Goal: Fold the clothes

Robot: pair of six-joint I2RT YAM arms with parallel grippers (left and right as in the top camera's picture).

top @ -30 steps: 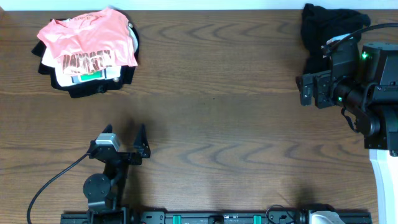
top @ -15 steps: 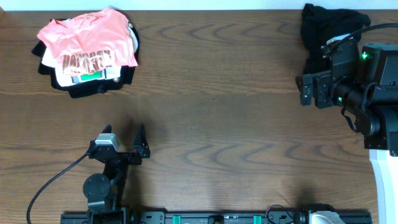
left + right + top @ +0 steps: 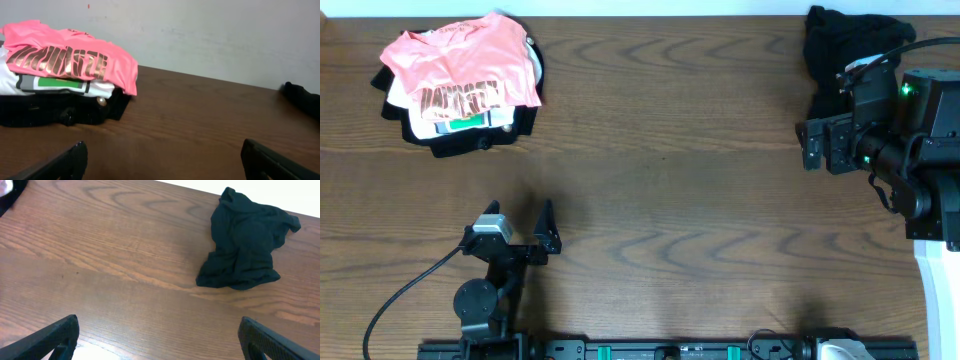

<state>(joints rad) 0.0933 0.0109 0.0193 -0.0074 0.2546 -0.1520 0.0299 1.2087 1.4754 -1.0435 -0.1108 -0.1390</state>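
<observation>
A salmon-pink T-shirt (image 3: 460, 62) with a dark striped print lies folded on top of a stack at the table's far left; a white shirt with a green mark (image 3: 460, 122) and a black one (image 3: 470, 142) lie under it. The left wrist view shows the same pink T-shirt (image 3: 65, 52) ahead to the left. A crumpled dark garment (image 3: 832, 45) sits at the far right corner, and shows as a loose heap (image 3: 245, 245) in the right wrist view. My left gripper (image 3: 520, 225) (image 3: 162, 160) is open over bare wood near the front. My right gripper (image 3: 808, 145) (image 3: 160, 335) is open, just in front of the dark garment.
The wooden table (image 3: 670, 150) stretches between the two piles. A black cable (image 3: 400, 295) trails from the left arm to the front left. A rail (image 3: 670, 350) runs along the front edge. A white wall (image 3: 225, 35) backs the table.
</observation>
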